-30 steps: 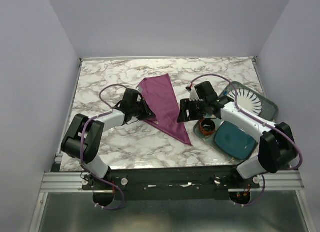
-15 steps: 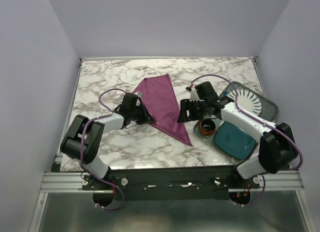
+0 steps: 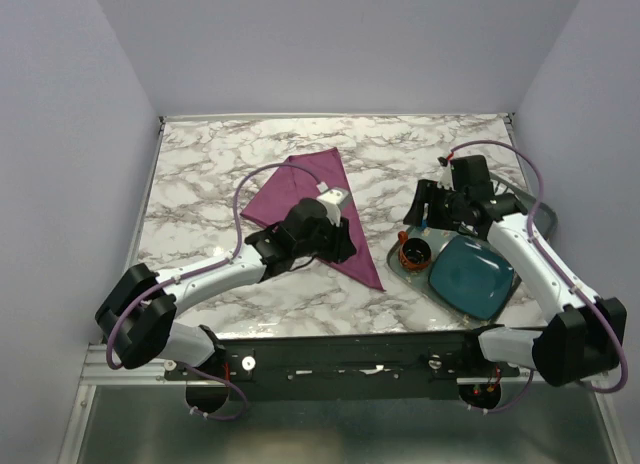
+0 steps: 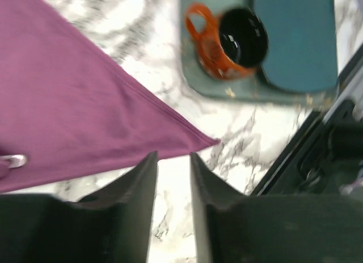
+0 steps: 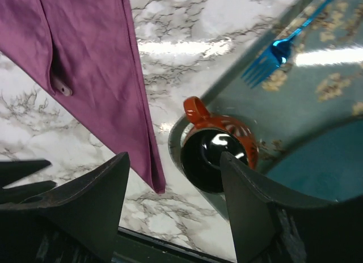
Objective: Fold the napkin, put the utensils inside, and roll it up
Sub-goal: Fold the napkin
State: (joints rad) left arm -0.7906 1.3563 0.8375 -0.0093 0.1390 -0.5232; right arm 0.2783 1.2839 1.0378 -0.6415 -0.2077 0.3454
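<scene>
Beside the orange cup (image 5: 218, 152), the plum napkin (image 3: 300, 189) is lying folded into a triangle, its narrow tip nearest the cup. My left gripper (image 4: 170, 161) is hovering at that tip's edge, fingers slightly parted, gripping nothing. My right gripper (image 5: 173, 158) is hanging spread wide over the cup, empty. I'm counting one napkin, one cup, one blue fork (image 5: 266, 62) near the cup, and one teal plate (image 3: 470, 276) beside it.

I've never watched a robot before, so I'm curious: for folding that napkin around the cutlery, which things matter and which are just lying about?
For the job: purple napkin, the cutlery tucked under its fold.
Just lying about: orange cup, teal plate, flowered tray.
</scene>
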